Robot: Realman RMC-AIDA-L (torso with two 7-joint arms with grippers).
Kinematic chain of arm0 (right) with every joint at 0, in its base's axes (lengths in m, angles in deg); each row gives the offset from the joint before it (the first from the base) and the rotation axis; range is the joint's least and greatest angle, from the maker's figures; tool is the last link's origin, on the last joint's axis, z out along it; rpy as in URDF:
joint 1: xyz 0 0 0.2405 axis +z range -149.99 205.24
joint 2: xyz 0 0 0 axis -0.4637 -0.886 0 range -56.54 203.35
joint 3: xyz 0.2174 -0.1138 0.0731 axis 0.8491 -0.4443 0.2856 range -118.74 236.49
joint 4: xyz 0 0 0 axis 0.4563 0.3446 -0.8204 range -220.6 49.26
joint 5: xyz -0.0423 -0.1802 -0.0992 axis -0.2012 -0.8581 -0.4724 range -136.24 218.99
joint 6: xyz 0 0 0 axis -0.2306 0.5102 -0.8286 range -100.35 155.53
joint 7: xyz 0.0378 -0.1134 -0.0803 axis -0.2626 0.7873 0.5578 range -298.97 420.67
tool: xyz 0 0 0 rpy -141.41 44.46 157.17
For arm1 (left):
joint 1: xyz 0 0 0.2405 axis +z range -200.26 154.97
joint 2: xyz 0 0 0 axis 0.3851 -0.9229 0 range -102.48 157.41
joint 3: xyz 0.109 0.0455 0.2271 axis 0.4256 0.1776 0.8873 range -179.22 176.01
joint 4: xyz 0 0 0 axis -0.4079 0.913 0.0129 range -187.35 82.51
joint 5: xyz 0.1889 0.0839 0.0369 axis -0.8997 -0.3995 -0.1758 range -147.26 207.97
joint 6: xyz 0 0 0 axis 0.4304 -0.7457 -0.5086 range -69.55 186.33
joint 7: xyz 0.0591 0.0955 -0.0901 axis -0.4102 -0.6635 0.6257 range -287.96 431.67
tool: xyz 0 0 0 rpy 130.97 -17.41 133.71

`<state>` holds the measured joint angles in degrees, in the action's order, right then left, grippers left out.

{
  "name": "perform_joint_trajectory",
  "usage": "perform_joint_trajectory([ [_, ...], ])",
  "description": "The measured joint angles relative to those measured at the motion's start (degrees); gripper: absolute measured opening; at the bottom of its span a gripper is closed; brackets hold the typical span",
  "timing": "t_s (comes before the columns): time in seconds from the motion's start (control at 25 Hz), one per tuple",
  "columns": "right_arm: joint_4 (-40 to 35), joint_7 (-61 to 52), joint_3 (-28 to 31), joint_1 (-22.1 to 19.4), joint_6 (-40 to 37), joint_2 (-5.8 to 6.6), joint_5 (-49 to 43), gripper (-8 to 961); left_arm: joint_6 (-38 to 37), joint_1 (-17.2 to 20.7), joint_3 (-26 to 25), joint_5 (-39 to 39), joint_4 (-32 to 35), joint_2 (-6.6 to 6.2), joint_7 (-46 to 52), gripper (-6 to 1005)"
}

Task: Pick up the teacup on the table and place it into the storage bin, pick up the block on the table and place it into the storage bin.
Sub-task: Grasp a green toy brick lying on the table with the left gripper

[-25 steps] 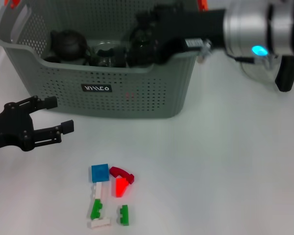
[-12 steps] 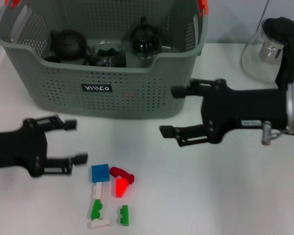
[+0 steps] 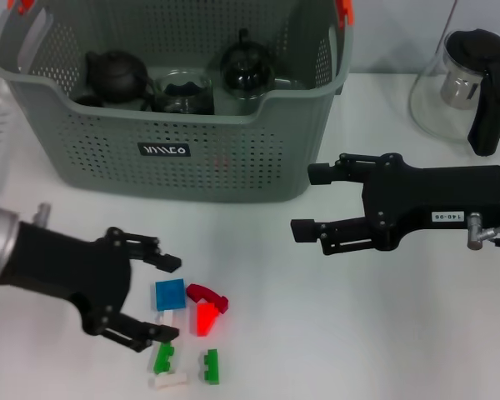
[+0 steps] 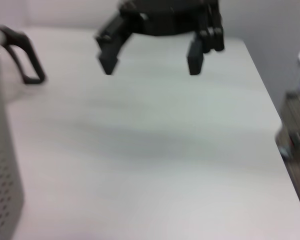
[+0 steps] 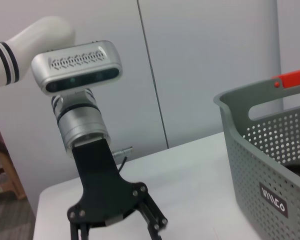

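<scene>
2 claws spread: our left claw (image 3: pixel 154 298) hovers near the blue block (image 3: pixel 170 293) to pinch it — our right claw (image 3: pixel 315 200) waits beside the storage bin (image 3: pixel 233 150).

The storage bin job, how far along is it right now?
Done, it seems: the storage bin already holds dark teapots and glassware, and no teacup shows on the table. In hand: the left gripper is open near the blue block, not gripping it. The right gripper is open and empty beside the bin. Left: all the small blocks are on the table.
</scene>
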<state>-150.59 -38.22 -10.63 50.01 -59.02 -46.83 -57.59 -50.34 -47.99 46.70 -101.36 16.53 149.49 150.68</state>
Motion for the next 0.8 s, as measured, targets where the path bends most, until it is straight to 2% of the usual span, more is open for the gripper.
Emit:
perform_joint_trajectory([
  [0.04, 0.58, -0.07, 0.27, 0.30, -0.19, 0.00, 0.00, 939, 0.00, 0.00, 0.00, 0.00, 0.00, 0.00, 0.00, 861],
  [0.08, 1.20, -0.11, 0.46, 0.58, -0.29, 0.01, 0.00, 939, 0.02, -1.66, 3.09, -2.15, 2.72, 1.03, 3.20, 861],
  [0.12, 2.34, -0.16, 0.92, 1.07, -0.43, 0.05, -0.25, 939, 0.09, -2.28, 4.31, -2.98, 3.56, 1.43, 4.38, 861],
  [0.24, 3.29, -0.12, 1.80, 1.63, -0.76, 0.25, -1.00, 940, 0.19, -2.75, 5.74, -3.81, 4.35, 1.73, 5.56, 861],
  [0.28, 3.59, -0.04, 2.21, 1.89, -1.09, 0.39, -1.44, 940, 0.91, -4.16, 11.60, -5.74, 6.00, 2.25, 9.53, 861],
  [0.52, 3.90, 1.05, 3.70, 4.80, -5.82, 1.56, -8.66, 940, 4.12, -4.72, 21.38, -6.52, 7.86, 2.21, 16.00, 861],
  [0.8, 4.19, 0.09, 5.95, 8.30, -7.92, 2.17, -14.40, 940, 8.81, -5.07, 32.50, -10.68, 9.82, 2.39, 24.59, 862],
])
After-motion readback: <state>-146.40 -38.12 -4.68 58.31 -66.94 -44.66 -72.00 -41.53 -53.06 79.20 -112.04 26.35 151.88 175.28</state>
